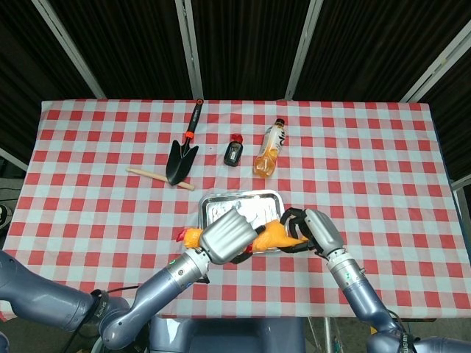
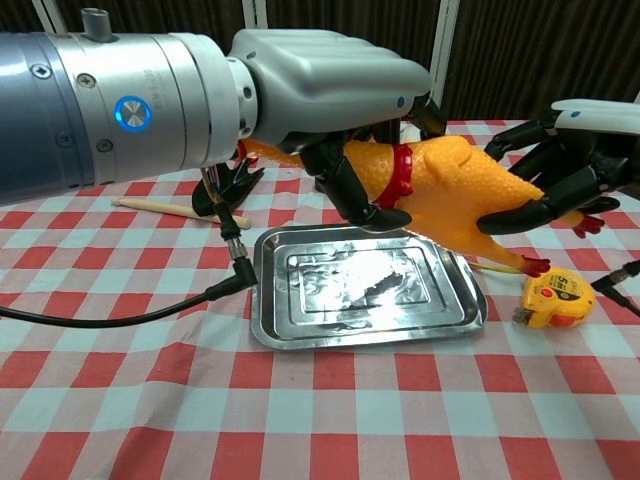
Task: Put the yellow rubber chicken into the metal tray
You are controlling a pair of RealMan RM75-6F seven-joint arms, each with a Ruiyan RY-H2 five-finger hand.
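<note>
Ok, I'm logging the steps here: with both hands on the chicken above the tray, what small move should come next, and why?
Probably keep it raised and re-place the right hand at its feet. The yellow rubber chicken is held in the air by the left hand at its neck end and the right hand at its rear, with the metal tray just beneath, its feet overhanging near the tape measure. After that, easing it down and leftward should set it inside.

Evenly bright overhead lighting — strong glare on metal tray [image 2: 300, 330] floor; soft shadows on counter [image 1: 368, 162]; dark backdrop; sharp focus.
</note>
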